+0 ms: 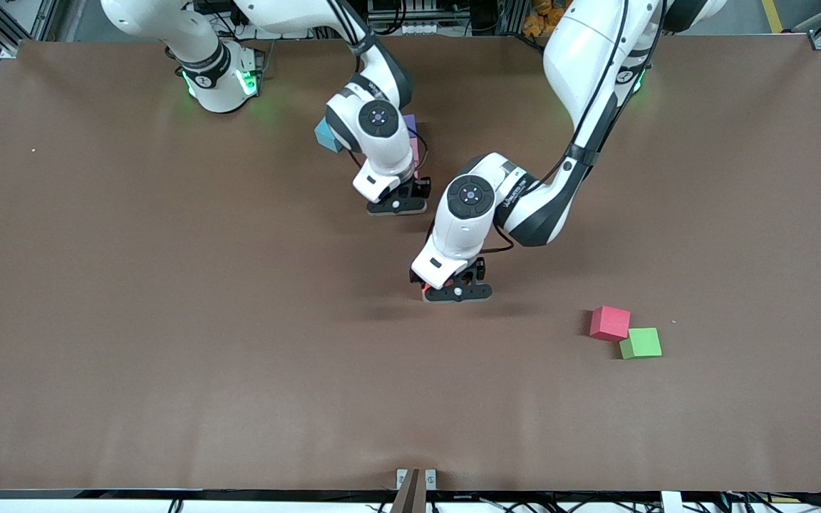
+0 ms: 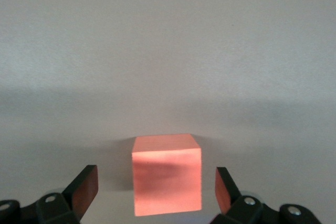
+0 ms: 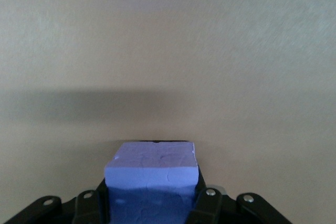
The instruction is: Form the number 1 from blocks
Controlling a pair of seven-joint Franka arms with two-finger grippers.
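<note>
Bare counter lies open toward the right arm's end, while the crimson cube and green cube, touching, block the left arm's end, and both tools crowd the middle.

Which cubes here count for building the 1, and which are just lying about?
For the job:
- orange-red cube, between the open left gripper fingers
- purple cube, held in the right gripper
- purple and pink cubes beside the right arm

Lying about:
- light blue cube
- crimson cube
- green cube
</note>
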